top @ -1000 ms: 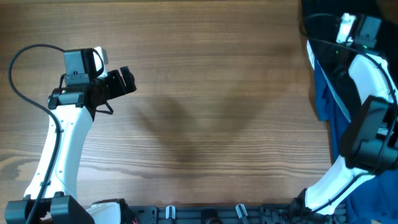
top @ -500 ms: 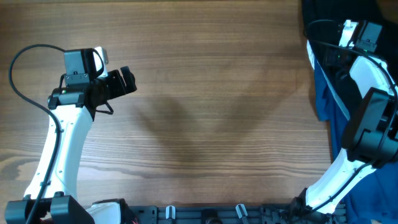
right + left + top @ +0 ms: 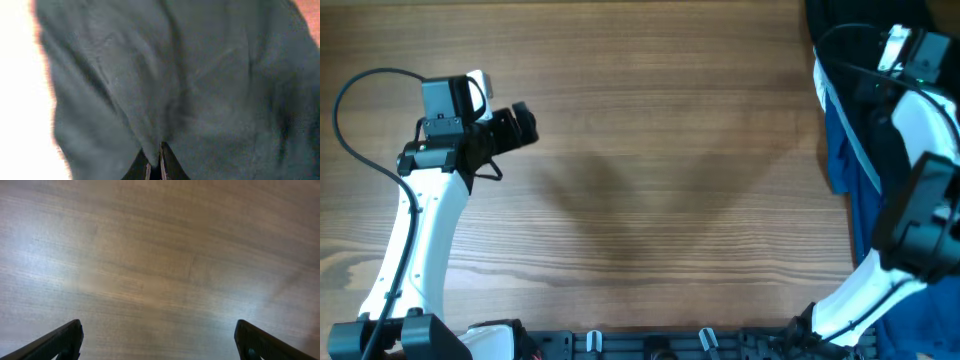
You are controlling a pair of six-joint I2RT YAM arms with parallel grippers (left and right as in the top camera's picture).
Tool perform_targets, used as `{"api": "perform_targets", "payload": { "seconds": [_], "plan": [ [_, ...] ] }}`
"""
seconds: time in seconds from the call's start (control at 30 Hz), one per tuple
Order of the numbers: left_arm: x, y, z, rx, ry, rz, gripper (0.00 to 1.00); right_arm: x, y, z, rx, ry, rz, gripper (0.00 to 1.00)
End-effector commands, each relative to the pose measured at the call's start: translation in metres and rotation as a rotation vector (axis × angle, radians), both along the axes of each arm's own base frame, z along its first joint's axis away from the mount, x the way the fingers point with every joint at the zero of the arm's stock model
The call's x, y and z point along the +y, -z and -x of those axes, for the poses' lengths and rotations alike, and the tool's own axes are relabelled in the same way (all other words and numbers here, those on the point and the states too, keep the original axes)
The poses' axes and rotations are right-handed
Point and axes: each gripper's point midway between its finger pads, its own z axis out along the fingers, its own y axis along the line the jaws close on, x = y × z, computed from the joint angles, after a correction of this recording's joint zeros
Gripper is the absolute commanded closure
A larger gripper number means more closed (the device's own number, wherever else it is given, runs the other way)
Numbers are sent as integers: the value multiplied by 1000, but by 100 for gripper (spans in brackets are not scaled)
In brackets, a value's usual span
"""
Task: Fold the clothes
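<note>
A dark garment (image 3: 845, 18) lies bunched at the table's far right corner, and a blue garment (image 3: 842, 150) hangs along the right edge beneath my right arm. My right gripper (image 3: 905, 48) sits over the dark garment. The right wrist view is filled with this dark greenish cloth (image 3: 200, 75), and my right gripper (image 3: 159, 162) is shut with a fold of it pinched between the jaws. Over bare wood at the left, my left gripper (image 3: 520, 127) stands open. In the left wrist view its fingertips (image 3: 65, 340) are far apart, with nothing between them.
The wooden table (image 3: 660, 180) stretches between the two arms. A black cable (image 3: 360, 95) loops off the left arm. A dark rail with clips (image 3: 650, 345) runs along the front edge.
My right gripper has gone from open to shut on a fold of the dark garment, and its wrist has shifted slightly right. The left arm has barely moved.
</note>
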Motion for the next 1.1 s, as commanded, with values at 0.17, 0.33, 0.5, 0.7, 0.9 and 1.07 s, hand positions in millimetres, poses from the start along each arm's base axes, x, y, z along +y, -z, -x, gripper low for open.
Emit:
{"api": "perform_targets", "payload": {
  "seconds": [0.17, 0.33, 0.5, 0.7, 0.9, 1.07],
  "plan": [
    [1, -37, -16, -146, 17, -13, 4, 145, -195, 6, -401, -338, -167, 95],
    [19, -43, -14, -161, -29, -17, 3, 272, -192, 1, -394, -541, -258, 95],
    [28, -40, -10, -142, -51, -14, 3, 370, -156, 11, -305, -699, -294, 96],
    [-2, -41, -6, -141, 99, 78, 0, 411, -148, 27, -269, -782, -330, 96],
    [-33, -34, -8, -138, 232, 93, 0, 428, -104, 41, -118, -846, -417, 96],
    [-74, -10, -22, -116, 353, 154, 0, 433, -98, 45, -94, -860, -433, 96]
  ]
}}
